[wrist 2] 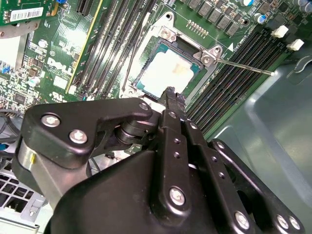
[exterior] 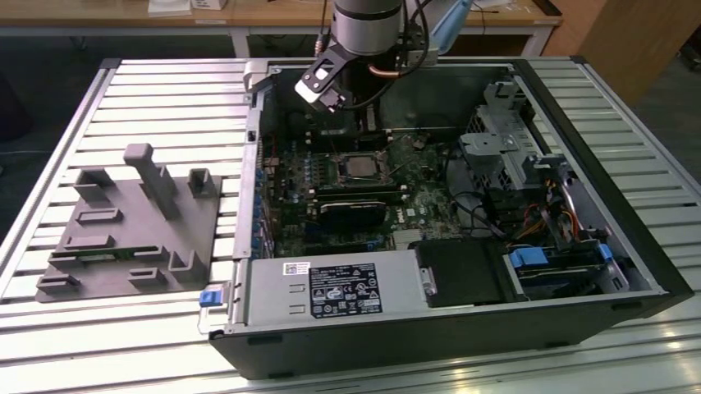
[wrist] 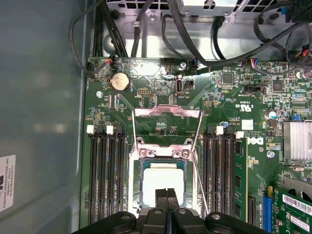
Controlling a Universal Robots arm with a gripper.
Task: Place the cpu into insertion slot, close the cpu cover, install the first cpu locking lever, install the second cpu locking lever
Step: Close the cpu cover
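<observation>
In the exterior view the black two-finger gripper [exterior: 332,100] hangs above the small square silver-grey cpu [exterior: 356,168], which lies mid-way across the green circuit board [exterior: 422,201]. In the second wrist view its jaws are pressed together on nothing; lowered onto the chip's edge, they could tilt it in the square dark insertion slot [wrist 2: 171,45]. In the first wrist view the thin silver windowed cpu cover [wrist: 168,112] lies thrown back, and closed tips might slip off it or snag the loose wire lever [wrist: 197,178].
</observation>
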